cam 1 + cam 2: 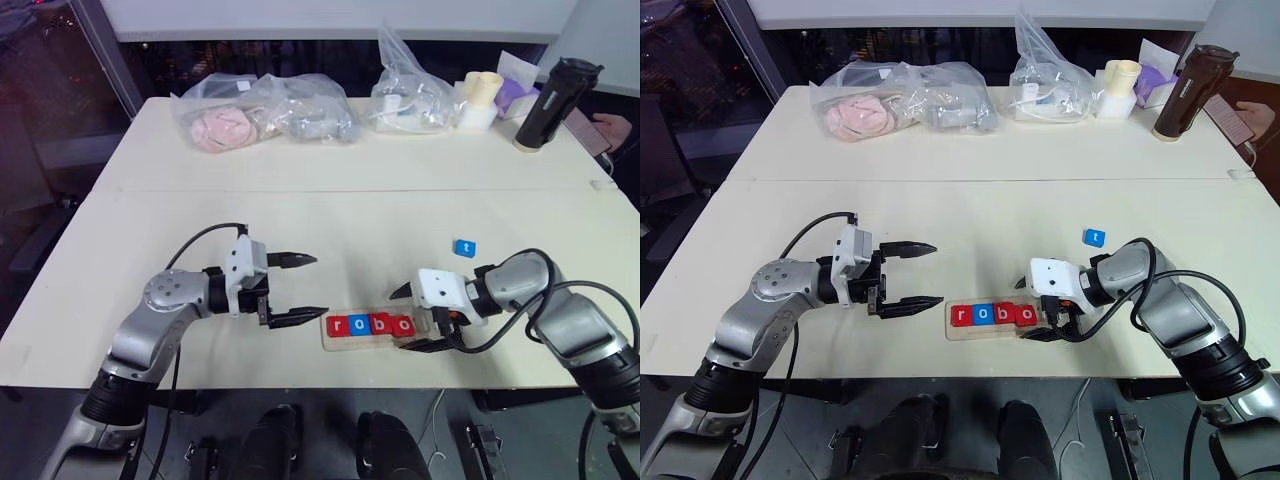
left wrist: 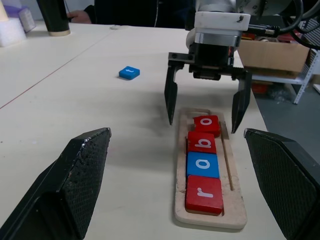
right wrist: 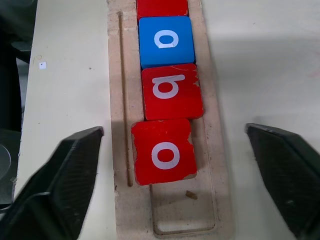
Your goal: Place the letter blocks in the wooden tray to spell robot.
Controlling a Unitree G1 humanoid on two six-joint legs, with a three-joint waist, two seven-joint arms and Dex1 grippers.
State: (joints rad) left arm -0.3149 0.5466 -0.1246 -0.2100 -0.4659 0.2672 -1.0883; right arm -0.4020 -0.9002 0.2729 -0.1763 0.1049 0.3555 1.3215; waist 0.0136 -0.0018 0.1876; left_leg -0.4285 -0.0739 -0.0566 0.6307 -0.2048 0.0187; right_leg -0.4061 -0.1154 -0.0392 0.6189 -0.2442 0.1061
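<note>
The left gripper (image 1: 301,289) hangs over the desk (image 1: 130,300) near its front edge, jaws wide and holding nothing. It points across at the wooden tray (image 1: 345,344), which lies flat just beside it, close to the front edge of the desk, about the middle.

In the tray sit four letter blocks in a row. From left to right they are the red r (image 2: 204,194), the blue o (image 2: 202,165), the red b (image 2: 202,142) and the red o (image 3: 163,152). This last o is a bit crooked and not snug against the b. One spot at the right end of the tray is bare.

The right gripper (image 2: 205,107) hangs over that right end, jaws wide, one on each side of the red o, not holding it.

The blue t (image 1: 464,247) lies alone on the desk, further back and to the right, well apart from the tray.

What could go wrong: I think the wide jaws could bump the crooked o or nudge the tray as they lift away, and the word would get messy. The t is small and flat, so it may slip when pinched. If the o stays crooked, the t might not fit
</note>
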